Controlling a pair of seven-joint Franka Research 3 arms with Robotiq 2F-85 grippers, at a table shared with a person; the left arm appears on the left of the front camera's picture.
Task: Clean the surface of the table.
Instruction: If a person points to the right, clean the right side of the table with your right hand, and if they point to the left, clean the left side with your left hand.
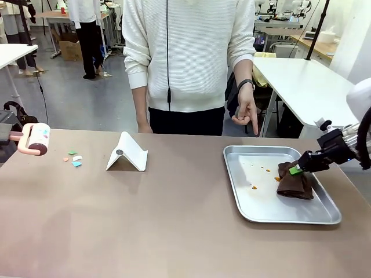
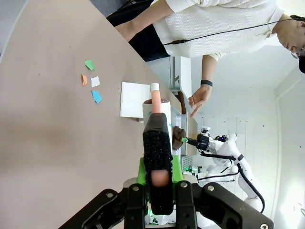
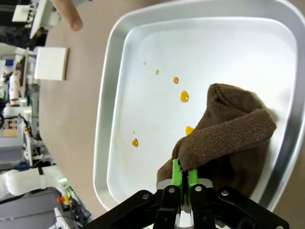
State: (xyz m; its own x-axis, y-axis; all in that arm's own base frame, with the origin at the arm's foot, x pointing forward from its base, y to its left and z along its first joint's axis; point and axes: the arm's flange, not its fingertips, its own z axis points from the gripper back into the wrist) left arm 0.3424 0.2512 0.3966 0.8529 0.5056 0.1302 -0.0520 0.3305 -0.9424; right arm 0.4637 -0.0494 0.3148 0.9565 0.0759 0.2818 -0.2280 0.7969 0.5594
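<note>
The brownish-taupe table (image 1: 174, 220) runs across the front view. At its far left my left gripper (image 2: 157, 143) is shut on the pink handle of a lint roller (image 1: 36, 139), whose roll (image 2: 157, 110) points out over the table. A few small paper scraps (image 1: 73, 157) (image 2: 91, 80) lie just right of the roller. My right gripper (image 1: 297, 169) (image 3: 183, 174) is shut on a fold of a brown cloth (image 1: 295, 184) (image 3: 228, 133) lying in the steel tray (image 1: 249, 202) (image 3: 114, 95). Orange drops (image 3: 184, 96) spot the tray floor.
A white folded stand (image 1: 127, 153) sits left of centre. A person stands at the far edge, one hand (image 1: 246, 113) pointing down near the tray's far side. A white table (image 1: 307, 87) stands behind on the right.
</note>
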